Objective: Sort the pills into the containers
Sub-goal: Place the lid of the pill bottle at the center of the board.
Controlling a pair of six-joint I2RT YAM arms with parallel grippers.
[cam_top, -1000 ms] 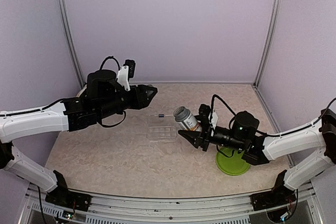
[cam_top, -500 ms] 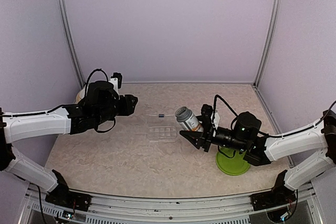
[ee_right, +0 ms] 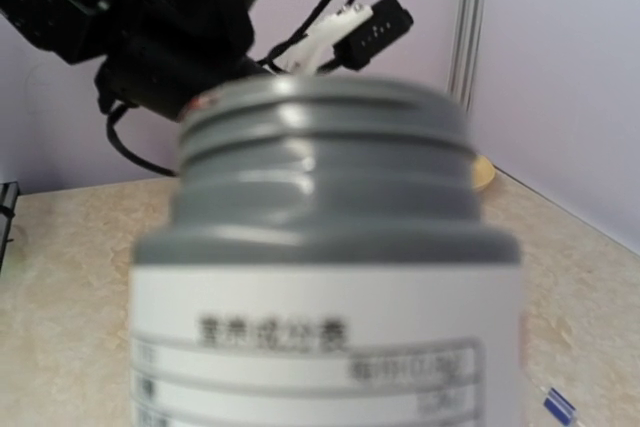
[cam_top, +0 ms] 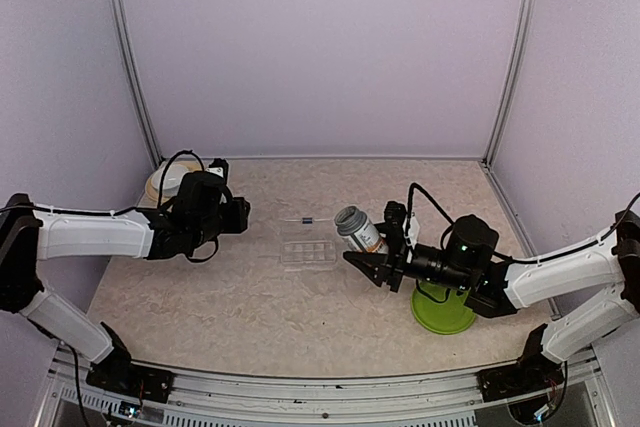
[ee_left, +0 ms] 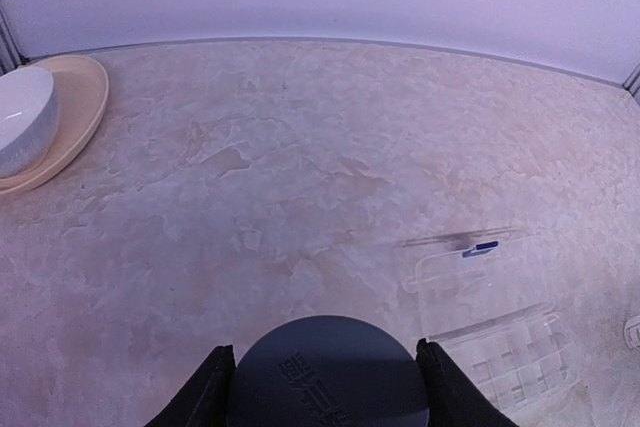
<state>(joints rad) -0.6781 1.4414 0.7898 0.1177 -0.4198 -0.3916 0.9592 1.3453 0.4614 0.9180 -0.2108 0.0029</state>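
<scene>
Pills indiscernible; compartment box (cam_top: 308, 252) mid-table; left jaws clamp dark cap (ee_left: 328, 372); right jaws hold bottle (cam_top: 357, 229), blurred close-up.

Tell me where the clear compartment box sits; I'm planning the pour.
Top view: the clear box lies flat mid-table, between the left gripper and the grey bottle held by the right gripper.
</scene>
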